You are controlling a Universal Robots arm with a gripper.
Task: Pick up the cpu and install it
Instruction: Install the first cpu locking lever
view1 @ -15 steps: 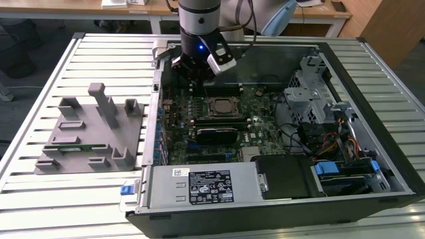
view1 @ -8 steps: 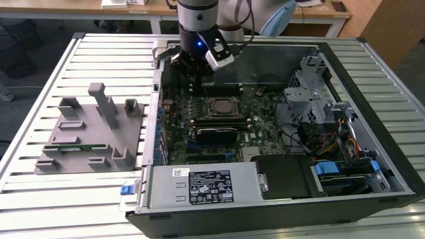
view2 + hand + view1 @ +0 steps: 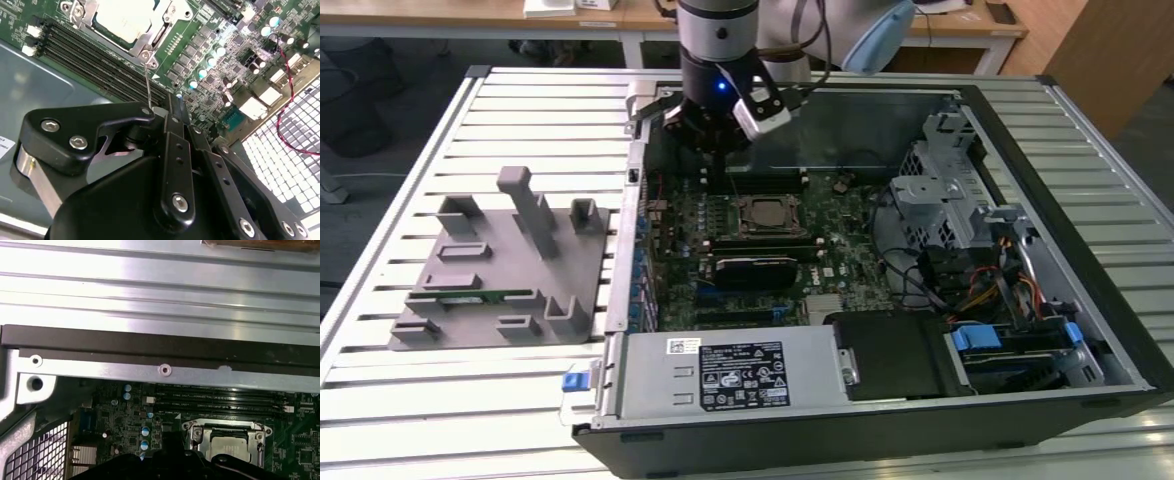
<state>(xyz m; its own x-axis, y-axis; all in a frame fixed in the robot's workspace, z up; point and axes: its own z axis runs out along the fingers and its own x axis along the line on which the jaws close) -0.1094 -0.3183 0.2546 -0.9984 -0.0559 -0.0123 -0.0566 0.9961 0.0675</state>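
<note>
**Item 1, pincer** (image 3: 176, 100): black linkage type, hanging over the far part of the motherboard (image 3: 670, 235), just beyond the socket. In the second wrist view it is appearing drawn narrow, with nothing seen in its grip. A thin wire lever (image 3: 147, 82) is rising from a socket corner towards its tip; whether the two are touching cannot be told.

**Item 2, cpu** (image 3: 122, 20): small flat square with a silvery-white top, lying level inside the metal socket frame (image 3: 150, 37) near the middle of the board, apart from the pincer.
- The frame is bordering its edges.
- Handling, as judged: light, rigid, smooth-topped and probably slippery, with a delicate underside.
- Hold, as judged: it is best taken by two opposite edges and kept flat, with no pressing on the top face.

**Item 3, memory slots** (image 3: 100, 55): black rows running along the far side of the socket, between it and the pincer.

**Item 4, computer case** (image 3: 881, 445): open-sided, lying on the table (image 3: 400, 400) and housing the board. A labelled power unit (image 3: 720, 370) is sitting at its near edge.

**Item 5, grey fixture plate** (image 3: 460, 330): resting on the slatted table at the exterior view's left of the case, well apart from the pincer. It is carrying a thin green stick (image 3: 478, 295).
</note>
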